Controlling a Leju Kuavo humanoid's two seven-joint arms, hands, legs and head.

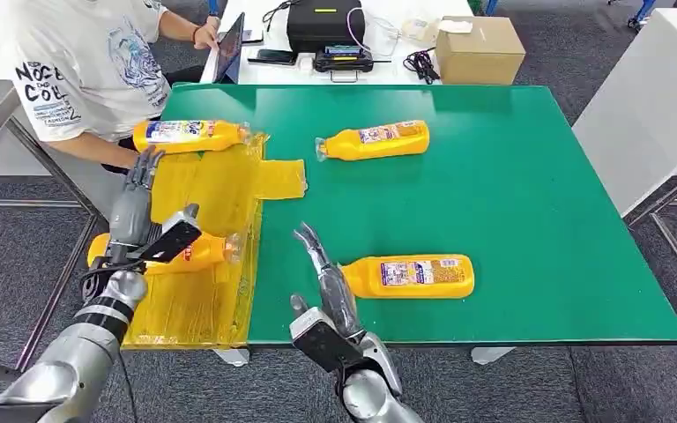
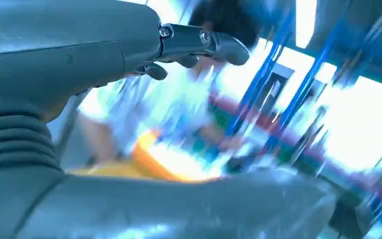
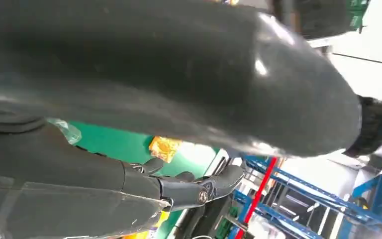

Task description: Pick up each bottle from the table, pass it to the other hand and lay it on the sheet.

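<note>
Right hand (image 1: 324, 280) is hovering near the table's front edge, fingers apart and empty, just beside the neck of the nearest bottle (image 1: 412, 276). Approaching at that end, it risks nudging the bottle into a roll rather than gripping it. Left hand (image 1: 135, 198) is hanging open above the yellow sheet (image 1: 216, 189), where two bottles are lying; two more are waiting on the green table (image 1: 529, 194).

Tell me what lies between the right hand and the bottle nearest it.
Nothing: in the head view the right hand sits just left of the near bottle, with no green table showing between them.
</note>
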